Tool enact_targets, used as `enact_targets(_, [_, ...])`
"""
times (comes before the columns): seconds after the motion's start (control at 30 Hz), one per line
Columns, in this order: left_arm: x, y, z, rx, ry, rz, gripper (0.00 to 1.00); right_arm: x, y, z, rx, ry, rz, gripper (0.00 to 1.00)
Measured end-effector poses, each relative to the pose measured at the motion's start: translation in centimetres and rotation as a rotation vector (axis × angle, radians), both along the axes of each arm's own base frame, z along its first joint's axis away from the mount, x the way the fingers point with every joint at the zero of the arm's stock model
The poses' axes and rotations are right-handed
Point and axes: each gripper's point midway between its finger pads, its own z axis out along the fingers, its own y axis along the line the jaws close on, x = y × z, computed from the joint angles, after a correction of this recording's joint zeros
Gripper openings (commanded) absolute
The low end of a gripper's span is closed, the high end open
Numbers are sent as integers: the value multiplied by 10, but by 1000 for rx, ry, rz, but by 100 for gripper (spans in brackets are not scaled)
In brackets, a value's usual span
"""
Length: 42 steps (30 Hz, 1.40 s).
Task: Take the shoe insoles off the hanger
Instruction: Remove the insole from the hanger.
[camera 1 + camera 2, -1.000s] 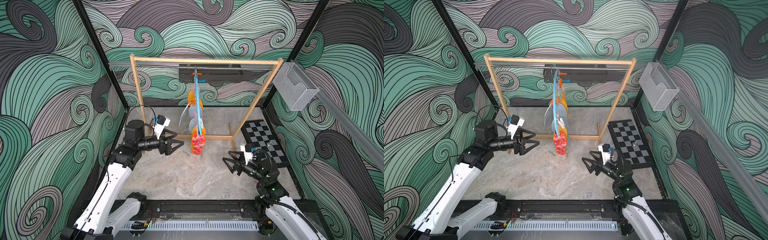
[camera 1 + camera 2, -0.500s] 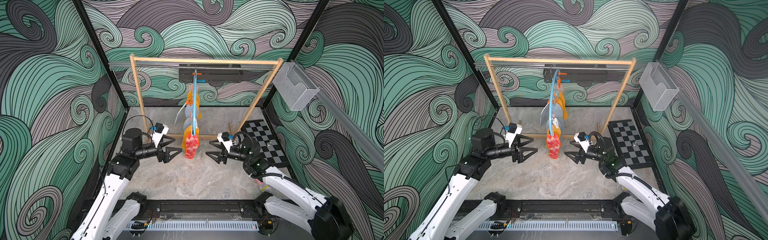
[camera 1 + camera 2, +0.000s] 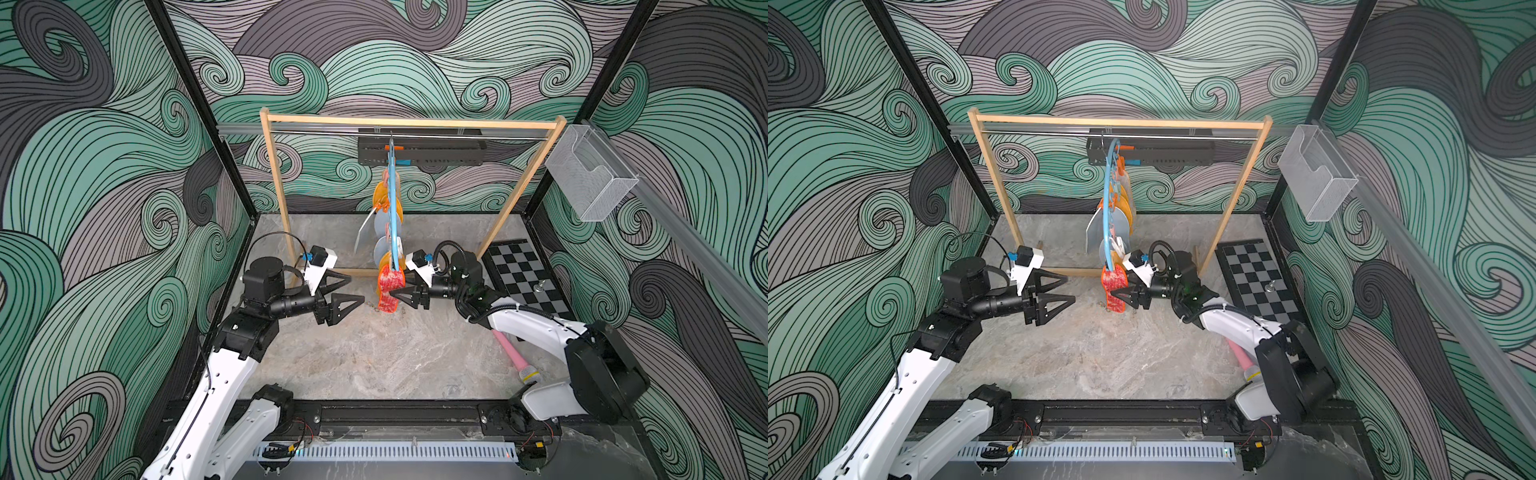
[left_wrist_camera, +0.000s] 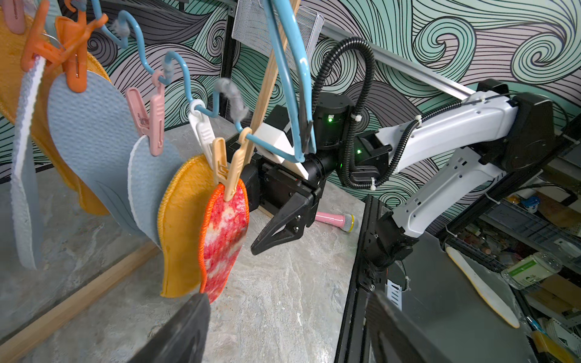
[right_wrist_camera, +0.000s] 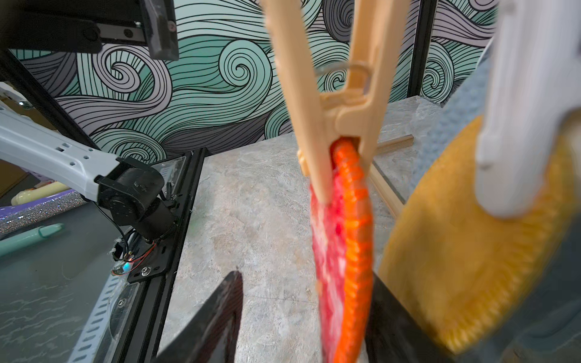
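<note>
The red-and-white mottled insole (image 5: 342, 251) hangs thin and limp from a beige clip (image 5: 330, 94) at the end of the blue hanger (image 3: 392, 208) nearest the right gripper (image 5: 305, 301). It sits between that gripper's parted fingers, close against one with a gap at the other, and nothing is pinched yet. It looks light, soft and fuzzy to me, so I'd grip mid-body below the clip. An orange insole (image 4: 182, 220) hangs just beyond. The left gripper (image 3: 357, 288) hovers opposite, wide open and empty.

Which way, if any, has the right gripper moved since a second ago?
Yes. The right gripper moved away from the checkerboard toward the rack, and now straddles the red-white insole.
</note>
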Motion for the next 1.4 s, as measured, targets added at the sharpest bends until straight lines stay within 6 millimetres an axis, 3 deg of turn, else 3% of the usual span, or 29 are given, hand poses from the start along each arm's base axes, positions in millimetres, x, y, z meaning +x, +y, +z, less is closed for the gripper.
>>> enact_targets(0.4, [2, 1, -2, 6, 5, 11, 78, -4, 11, -28, 15, 27, 66, 43])
enact_targets(0.5, [2, 1, -2, 6, 4, 12, 78, -5, 15, -38, 30, 42, 88, 23])
enact_targets(0.67, [4, 2, -3, 10, 5, 21, 79, -5, 20, -54, 38, 98, 114, 12])
enact_targets(0.9, [5, 3, -3, 14, 1, 36, 77, -18, 18, -43, 70, 104, 143, 1])
enact_targets(1.17, [9, 1, -6, 13, 24, 25, 78, -48, 5, -17, 116, 148, 172, 1])
enact_targets(1.27, [16, -6, -13, 5, 78, -5, 80, -54, 2, -12, 128, 165, 182, 1])
enact_targets(1.4, [27, -25, -16, 16, 163, -81, 74, -63, -3, -20, 120, 185, 182, 1])
